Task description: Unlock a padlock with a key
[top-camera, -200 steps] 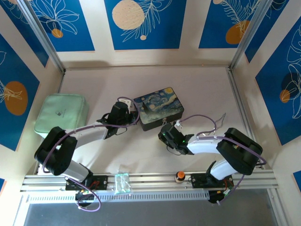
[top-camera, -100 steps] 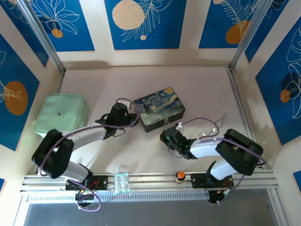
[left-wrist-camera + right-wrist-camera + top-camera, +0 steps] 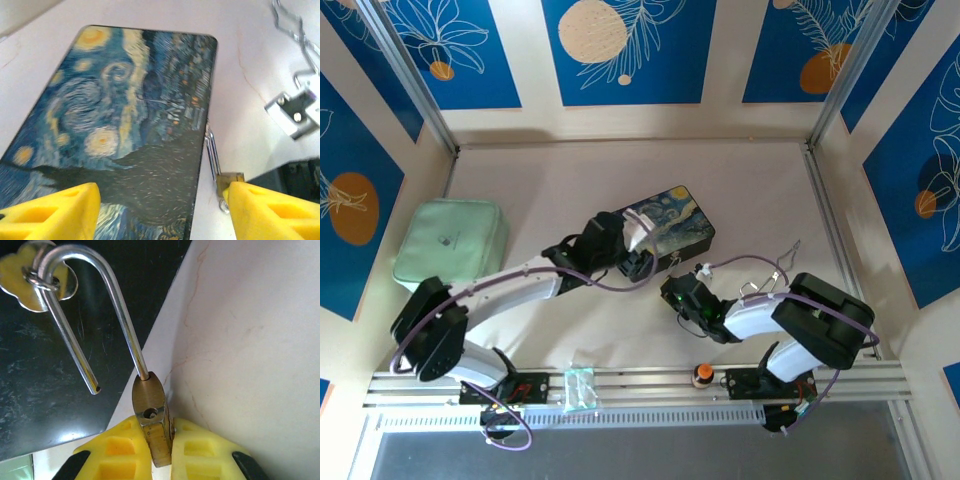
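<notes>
The padlock (image 3: 152, 412) is a small brass block, and my right gripper (image 3: 161, 440) is shut on its body. Its silver shackle (image 3: 100, 285) passes through a ring on the hasp of the dark painted box (image 3: 670, 222), and one shackle end hangs free of the body. My left gripper (image 3: 160, 200) stands open over the box lid (image 3: 125, 110). Its right finger (image 3: 270, 210) sits beside the padlock (image 3: 231, 180). From above, the left gripper (image 3: 642, 250) is at the box's near corner and the right gripper (image 3: 672, 285) is just below it. The key is hidden.
A pale green pouch (image 3: 450, 243) lies at the left. An orange-topped knob (image 3: 702, 374) and a clear packet (image 3: 579, 388) sit on the front rail. Thin wire loops (image 3: 785, 255) lie right of the box. Blue patterned walls enclose the table.
My left arm has swung right, from beside the box to over its near corner, and its jaws have opened wide. The box has turned a little. The right gripper stays shut on the padlock.
</notes>
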